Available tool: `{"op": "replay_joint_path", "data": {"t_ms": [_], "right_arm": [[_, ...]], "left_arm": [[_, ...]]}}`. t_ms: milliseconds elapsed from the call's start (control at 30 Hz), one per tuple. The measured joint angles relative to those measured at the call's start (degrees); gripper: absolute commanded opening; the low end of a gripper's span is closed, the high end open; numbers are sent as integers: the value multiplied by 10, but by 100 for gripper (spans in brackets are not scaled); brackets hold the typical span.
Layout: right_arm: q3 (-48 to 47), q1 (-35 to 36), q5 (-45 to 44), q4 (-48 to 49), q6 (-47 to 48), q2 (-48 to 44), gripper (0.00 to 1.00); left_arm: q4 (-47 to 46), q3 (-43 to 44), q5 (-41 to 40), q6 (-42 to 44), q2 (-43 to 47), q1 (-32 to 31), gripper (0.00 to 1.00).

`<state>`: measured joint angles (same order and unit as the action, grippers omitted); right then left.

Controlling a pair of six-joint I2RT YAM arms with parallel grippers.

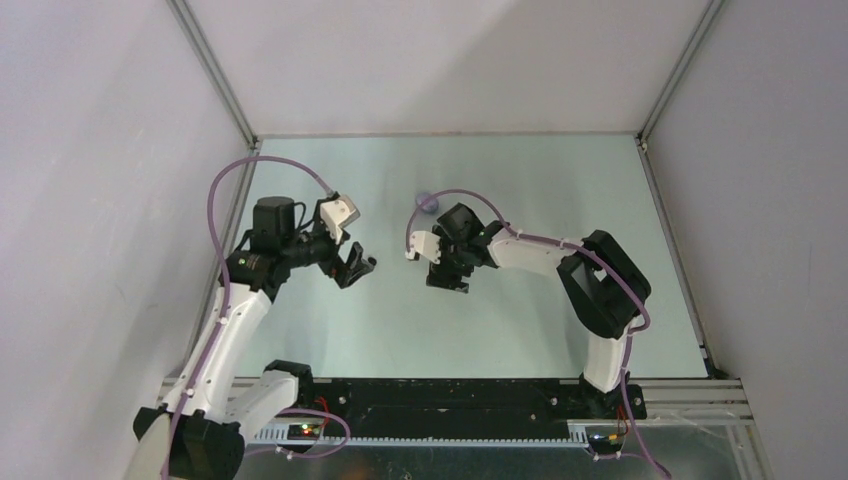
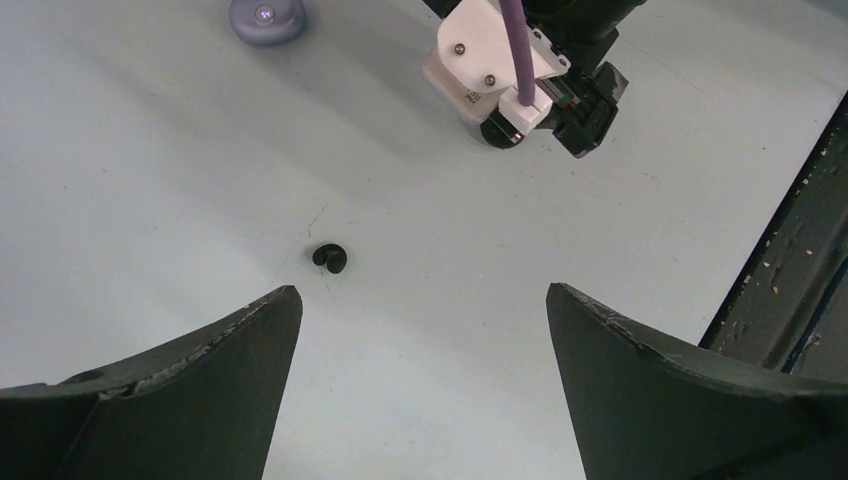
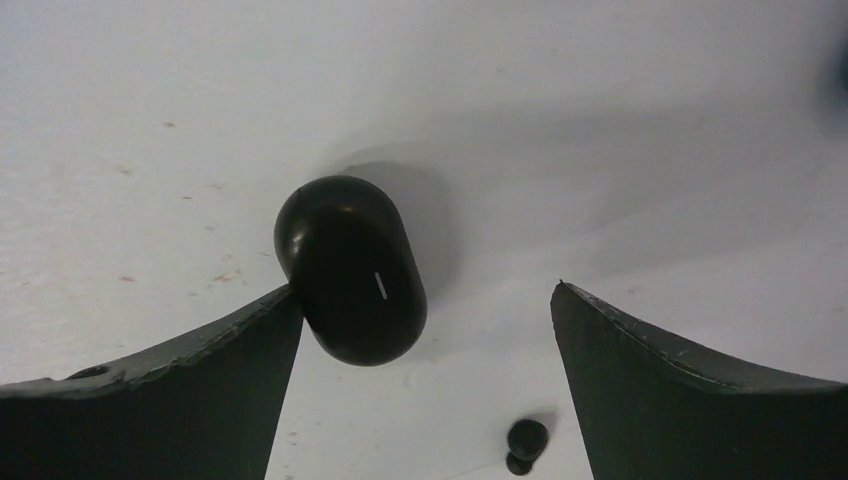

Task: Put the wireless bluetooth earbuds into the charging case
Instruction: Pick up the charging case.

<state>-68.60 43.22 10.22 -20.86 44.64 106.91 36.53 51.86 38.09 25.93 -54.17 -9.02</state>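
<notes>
Showing black case (image 3: 352,270) in right wrist view, lilac case (image 2: 267,18) in left

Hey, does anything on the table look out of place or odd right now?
A black earbud lies loose on the table, near the black case but apart from it, and that case looks shut. Otherwise nothing looks spilled or broken.

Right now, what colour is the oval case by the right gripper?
The charging case is glossy black with a small white line, clearest in the right wrist view.
</notes>
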Motion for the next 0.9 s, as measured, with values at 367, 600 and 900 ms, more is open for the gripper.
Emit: {"op": "replay_joint_path", "data": {"t_ms": [367, 600, 900], "right_arm": [[-5, -10, -78, 9, 17, 2, 99], [-5, -30, -110, 27, 3, 4, 100], [-5, -35, -137, 80, -56, 12, 99]], "left_arm": [[-14, 0, 1, 1, -15, 0, 99], [-17, 0, 0, 0, -15, 0, 99], [-19, 0, 0, 0, -18, 0, 99]]}}
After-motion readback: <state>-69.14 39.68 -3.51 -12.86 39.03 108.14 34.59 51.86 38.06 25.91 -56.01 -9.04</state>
